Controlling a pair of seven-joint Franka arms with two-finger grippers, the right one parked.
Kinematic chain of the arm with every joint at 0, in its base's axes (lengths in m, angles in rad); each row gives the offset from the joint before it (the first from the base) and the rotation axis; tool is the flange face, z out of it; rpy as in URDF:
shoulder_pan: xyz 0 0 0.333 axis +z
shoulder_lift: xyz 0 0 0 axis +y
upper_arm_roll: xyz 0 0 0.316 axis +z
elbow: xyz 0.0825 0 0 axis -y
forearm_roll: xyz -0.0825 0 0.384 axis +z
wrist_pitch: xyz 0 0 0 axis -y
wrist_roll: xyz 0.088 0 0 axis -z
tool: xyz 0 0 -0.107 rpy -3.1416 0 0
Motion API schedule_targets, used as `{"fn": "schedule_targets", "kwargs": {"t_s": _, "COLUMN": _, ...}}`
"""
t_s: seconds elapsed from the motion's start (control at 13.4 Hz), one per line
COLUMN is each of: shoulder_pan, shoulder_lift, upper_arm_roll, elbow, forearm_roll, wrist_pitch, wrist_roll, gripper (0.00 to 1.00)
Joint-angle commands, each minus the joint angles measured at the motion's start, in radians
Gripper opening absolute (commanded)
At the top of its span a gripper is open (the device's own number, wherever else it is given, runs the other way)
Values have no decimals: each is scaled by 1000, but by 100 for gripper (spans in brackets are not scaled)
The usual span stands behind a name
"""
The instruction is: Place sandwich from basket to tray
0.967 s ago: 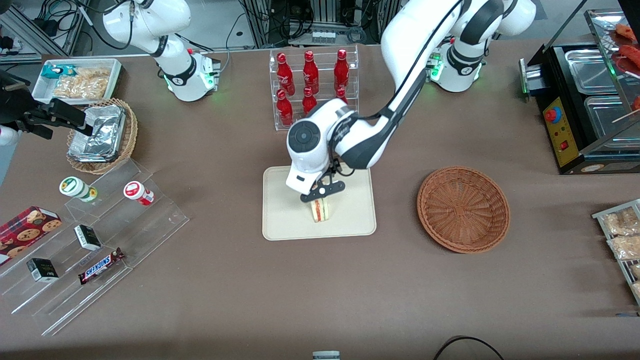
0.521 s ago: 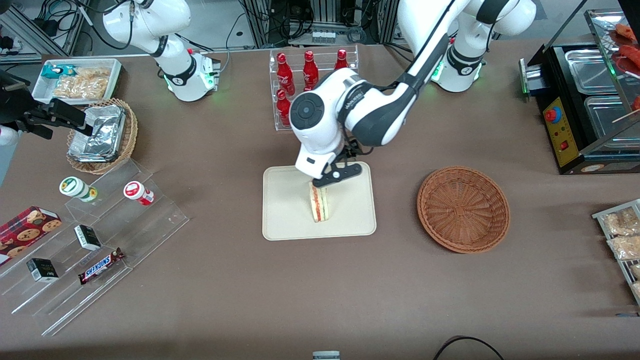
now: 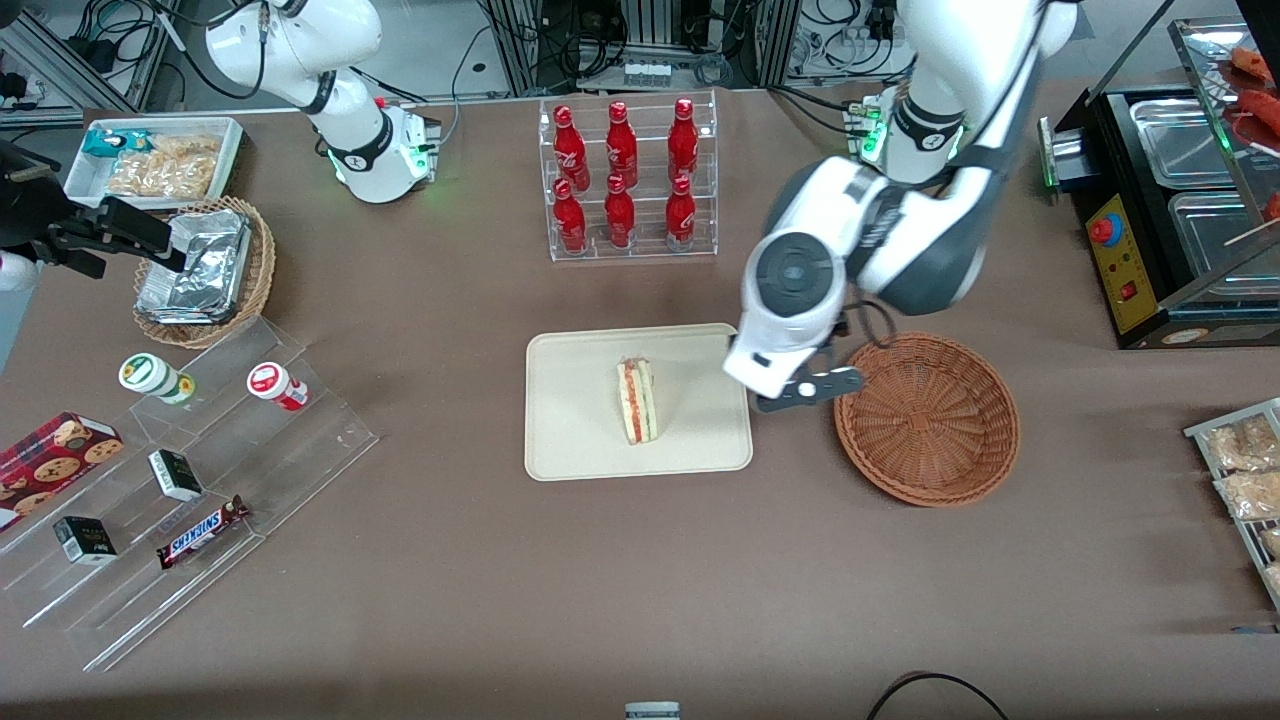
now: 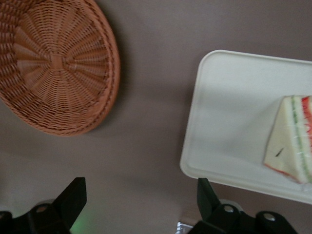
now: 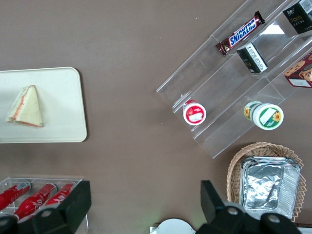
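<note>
On the tray: the sandwich [image 3: 637, 402] rests by itself near the middle of the tray [image 3: 570, 440], standing on one edge with its cut edge turned up toward the front camera.
Change: a second ago the gripper [image 3: 806, 389] was down over the sandwich on the tray; half a second ago it had lifted with the wedge left standing; now it has swung off sideways toward the working arm's end of the table.
Gripper place: above bare tabletop just off the tray's short edge, between the tray and the basket [image 3: 928, 418], touching neither.
Jaws: spread wide with nothing between them; the left wrist view shows the two fingertips [image 4: 73, 195] well apart with only brown table in the gap.
Meaning for the task: the release looks done and the sandwich delivered, so what remains is probably only the arm's retreat.
Basket: holds nothing, its woven floor fully bare in both views.
Sandwich look: a pale white triangular wedge, red and green filling stripes along the cut edge, a small dark fleck on the bread face in the left wrist view, no sign of squashing.
Fit on the tray: wholly inside the raised rim, clear of every edge.
</note>
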Motion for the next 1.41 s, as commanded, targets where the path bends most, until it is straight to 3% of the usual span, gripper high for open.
{"fn": "schedule_targets", "kwargs": {"t_s": 0.0, "shoulder_pan": 55, "shoulder_lift": -130, "upper_arm_roll": -5, "elbow": -153, "forearm_roll": -18, "wrist_pitch": 6, "wrist_roll": 124, "gripper": 100}}
{"fn": "schedule_targets", "kwargs": {"t_s": 0.3, "shoulder_pan": 196, "shoulder_lift": -288, "upper_arm_roll": -13, "elbow": -267, "forearm_roll": -17, "wrist_pitch": -12, "wrist_roll": 315, "gripper": 100}}
{"fn": "schedule_targets", "kwargs": {"t_s": 0.74, "shoulder_pan": 451, "shoulder_lift": -414, "upper_arm_roll": -114, "elbow": -241, "forearm_roll": -14, "wrist_pitch": -182, "wrist_roll": 558, "gripper": 100}}
{"fn": "schedule_targets", "kwargs": {"t_s": 1.12, "shoulder_pan": 563, "shoulder_lift": -475, "upper_arm_roll": -105, "elbow": -158, "forearm_roll": -3, "wrist_pitch": -326, "wrist_roll": 685, "gripper": 100}}
{"fn": "schedule_targets", "kwargs": {"t_s": 1.34, "shoulder_pan": 566, "shoulder_lift": -491, "upper_arm_roll": -39, "elbow": -120, "forearm_roll": -5, "wrist_pitch": -322, "wrist_roll": 686, "gripper": 100}}
